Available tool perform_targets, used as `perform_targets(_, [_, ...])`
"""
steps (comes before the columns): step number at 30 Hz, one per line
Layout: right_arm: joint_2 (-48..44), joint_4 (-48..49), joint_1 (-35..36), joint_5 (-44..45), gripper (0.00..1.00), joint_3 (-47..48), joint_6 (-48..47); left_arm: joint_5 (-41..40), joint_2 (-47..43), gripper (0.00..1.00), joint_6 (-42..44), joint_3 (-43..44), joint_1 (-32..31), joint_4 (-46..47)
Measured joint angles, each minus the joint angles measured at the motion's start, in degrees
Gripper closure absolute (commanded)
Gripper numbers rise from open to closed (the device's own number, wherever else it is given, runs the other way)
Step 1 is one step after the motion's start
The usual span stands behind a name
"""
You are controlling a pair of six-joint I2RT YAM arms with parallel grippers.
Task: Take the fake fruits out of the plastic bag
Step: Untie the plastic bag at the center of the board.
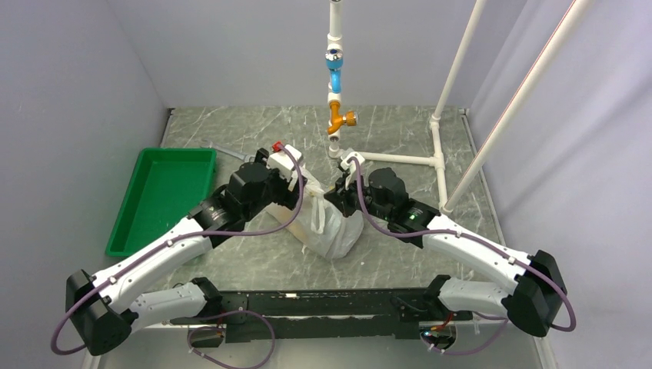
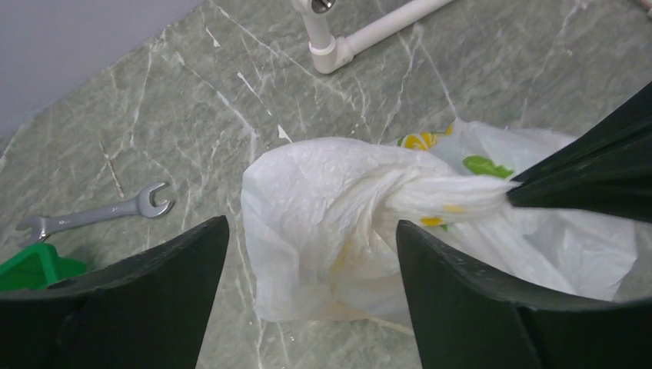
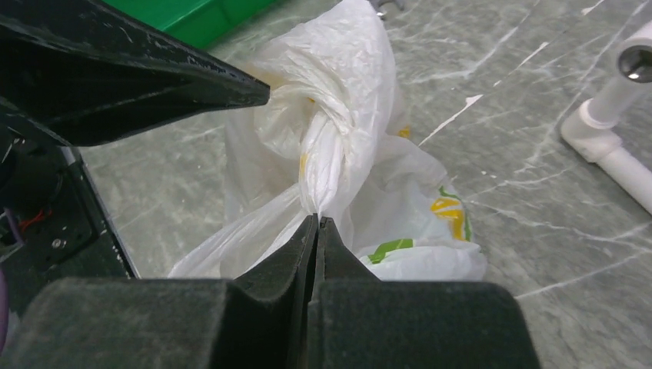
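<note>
Pinching a twisted strand of the plastic bag (image 3: pixel 350 100) between my right gripper's (image 3: pixel 317 223) closed fingers, I hold my left gripper (image 2: pixel 311 224) spread wide, the knotted bag just ahead of its gap.

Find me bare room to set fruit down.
Green tray is bare inside. Table is open in front of the plastic bag and at the back, left of the pipe frame. Crowded: left gripper and right gripper at the bag.
</note>
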Motion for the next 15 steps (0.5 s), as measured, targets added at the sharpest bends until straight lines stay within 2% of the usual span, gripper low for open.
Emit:
perform_targets(2, [0.94, -0.02, 0.02, -1.68, 1.0, 0.28, -0.09, 0.09, -0.96, 0.06, 0.37, -0.52, 0.0, 0.55])
perform_targets(7, [1.64, -0.04, 0.26, -5.2, 1.0, 0.46, -0.44, 0.63, 1.7, 0.08, 0.52, 0.44, 0.68, 0.98])
perform_targets(12, [1.64, -0.02, 0.46, -7.15, 1.0, 0.46, -0.46, 6.67, 5.7, 0.05, 0.39, 1.77, 4.37, 0.2])
perform_targets(15, [1.64, -0.02, 0.55, -7.41, 1.0, 0.46, -0.44, 9.64, 7.76, 0.1, 0.15, 3.43, 5.27, -0.79])
